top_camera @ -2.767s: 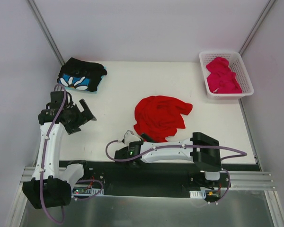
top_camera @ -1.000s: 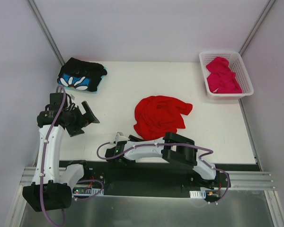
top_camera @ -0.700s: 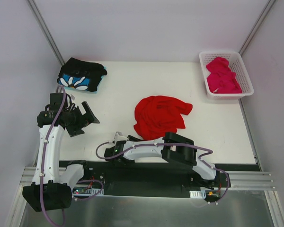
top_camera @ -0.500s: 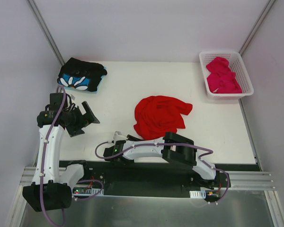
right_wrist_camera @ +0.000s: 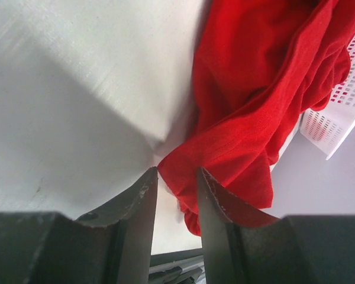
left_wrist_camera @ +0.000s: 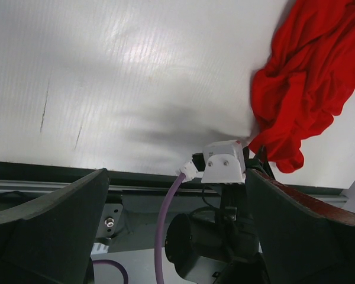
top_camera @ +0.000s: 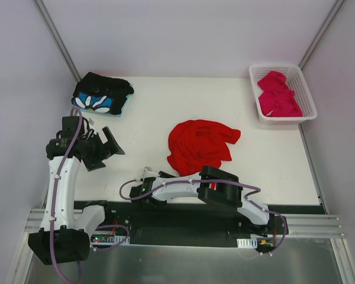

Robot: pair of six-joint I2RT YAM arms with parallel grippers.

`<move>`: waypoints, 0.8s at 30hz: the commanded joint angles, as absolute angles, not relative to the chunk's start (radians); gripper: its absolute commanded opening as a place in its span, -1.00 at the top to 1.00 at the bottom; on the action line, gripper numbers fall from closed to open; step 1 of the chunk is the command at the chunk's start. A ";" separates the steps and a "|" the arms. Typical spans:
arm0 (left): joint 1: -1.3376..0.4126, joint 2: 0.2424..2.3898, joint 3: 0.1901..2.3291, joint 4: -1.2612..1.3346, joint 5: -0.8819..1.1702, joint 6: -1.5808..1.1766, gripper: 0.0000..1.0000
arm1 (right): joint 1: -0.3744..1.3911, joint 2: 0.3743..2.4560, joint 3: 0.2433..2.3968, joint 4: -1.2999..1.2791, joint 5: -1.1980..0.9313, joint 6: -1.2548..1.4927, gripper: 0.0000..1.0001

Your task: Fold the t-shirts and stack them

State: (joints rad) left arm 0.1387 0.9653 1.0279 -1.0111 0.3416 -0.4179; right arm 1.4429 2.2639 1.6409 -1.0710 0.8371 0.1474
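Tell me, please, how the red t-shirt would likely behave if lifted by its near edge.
Crumpled in soft folds, the red t-shirt will probably hang limp and unfurl. It looks thin, so likely light. Pushed, it would probably bunch up, not slide whole.

Cannot tell in the right wrist view whether the right jaws pinch the fold of the red t-shirt (right_wrist_camera: 266, 89) between their tips or merely flank it. Cut off there at the top and right edges; likewise the basket (right_wrist_camera: 337, 118), clipped at the right. From above, near hem partly lost behind the right arm (top_camera: 177, 184). Cannot make out the bunched pink t-shirt (top_camera: 278, 94)'s shape.
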 commanded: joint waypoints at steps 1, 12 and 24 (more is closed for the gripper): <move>0.143 0.959 1.069 -1.040 0.373 -0.402 -0.98 | 1.434 2.266 1.634 -1.078 0.824 0.135 0.31; 0.143 0.957 1.071 -1.049 0.374 -0.400 -0.98 | 1.408 2.263 1.606 -1.063 0.857 0.123 0.99; 0.143 0.953 1.011 -1.009 0.408 -0.420 -0.98 | 1.333 1.918 1.920 -1.327 0.888 0.074 0.99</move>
